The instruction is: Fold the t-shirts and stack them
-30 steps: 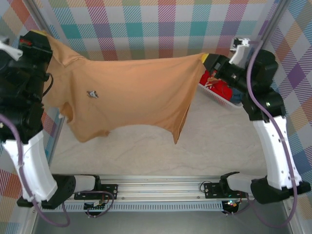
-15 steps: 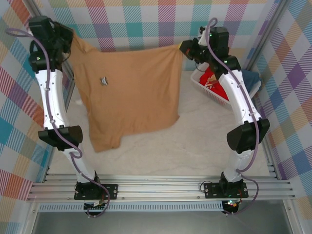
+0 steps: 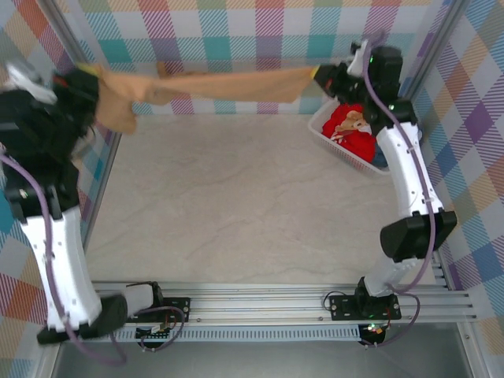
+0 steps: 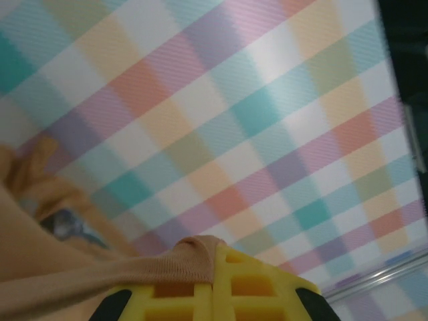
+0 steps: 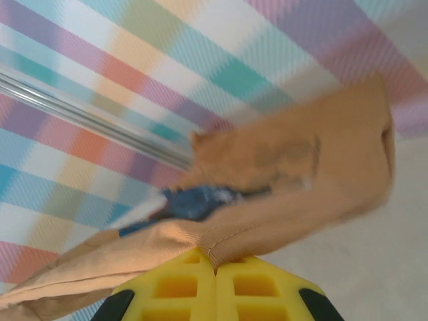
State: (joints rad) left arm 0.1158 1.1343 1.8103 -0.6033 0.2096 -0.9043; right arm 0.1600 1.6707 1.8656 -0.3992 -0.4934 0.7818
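Top external shows the left pincer (image 3: 93, 83) and right pincer (image 3: 319, 75) clenched on the tan t-shirt (image 3: 228, 85), stretched aloft left of the basket (image 3: 331, 146) holding a red shirt (image 3: 352, 130), so seemingly nothing is folded or stacked yet.

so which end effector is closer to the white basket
Right. The right end effector hangs just beside the basket; the left end effector is across the table.
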